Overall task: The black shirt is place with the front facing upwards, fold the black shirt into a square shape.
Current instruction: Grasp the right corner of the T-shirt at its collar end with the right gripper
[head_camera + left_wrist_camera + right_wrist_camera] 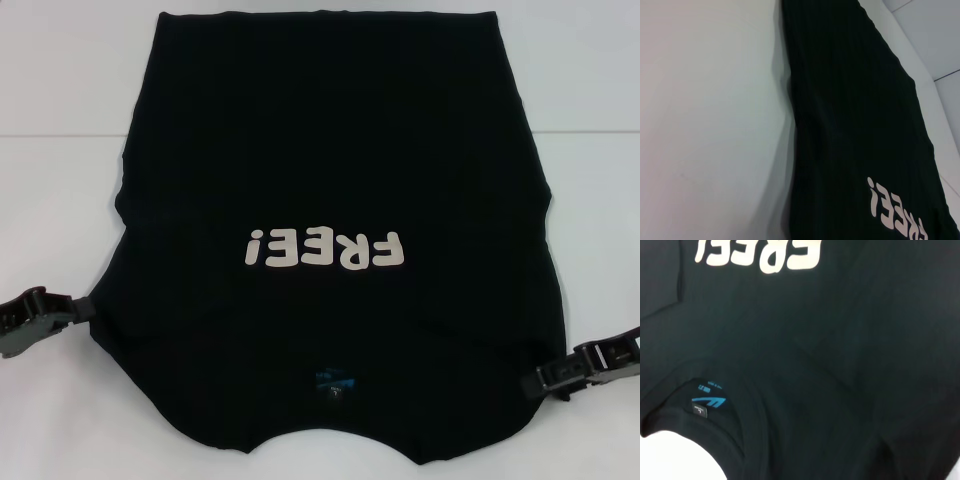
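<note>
The black shirt (330, 150) lies flat on the white table, front up, collar nearest me. Its cream letters "FREE!" (325, 248) read upside down to me, and the small blue neck label (335, 380) sits by the collar. No sleeves stick out at the sides. My left gripper (88, 306) is at the shirt's left edge, raised a little above the table. My right gripper (540, 382) is at the shirt's right edge near the shoulder. The left wrist view shows the shirt's side (855, 125) and the letters (895, 212). The right wrist view shows the collar label (707, 401) and the letters (760, 252).
The white table (60, 200) has bare surface on both sides of the shirt, with a faint seam (50, 135) across the back. Bare table also shows in the left wrist view (710, 125) and below the collar in the right wrist view (675, 455).
</note>
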`<control>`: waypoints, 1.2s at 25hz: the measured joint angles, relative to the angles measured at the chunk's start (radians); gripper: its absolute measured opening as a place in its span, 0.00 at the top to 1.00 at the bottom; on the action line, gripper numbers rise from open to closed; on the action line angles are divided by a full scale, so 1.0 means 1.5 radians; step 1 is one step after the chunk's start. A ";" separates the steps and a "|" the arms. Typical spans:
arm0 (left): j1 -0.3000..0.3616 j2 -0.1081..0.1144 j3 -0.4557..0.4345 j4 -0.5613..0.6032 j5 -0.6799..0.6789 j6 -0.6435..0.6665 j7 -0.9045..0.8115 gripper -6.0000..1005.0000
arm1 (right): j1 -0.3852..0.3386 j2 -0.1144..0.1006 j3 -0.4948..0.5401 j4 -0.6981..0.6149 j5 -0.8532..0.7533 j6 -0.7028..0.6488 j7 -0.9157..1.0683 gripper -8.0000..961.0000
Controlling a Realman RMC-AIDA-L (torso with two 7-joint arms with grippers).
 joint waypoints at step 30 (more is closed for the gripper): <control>0.005 0.009 0.010 0.004 0.008 0.034 0.005 0.99 | -0.002 -0.010 0.017 -0.004 0.005 -0.030 -0.004 0.91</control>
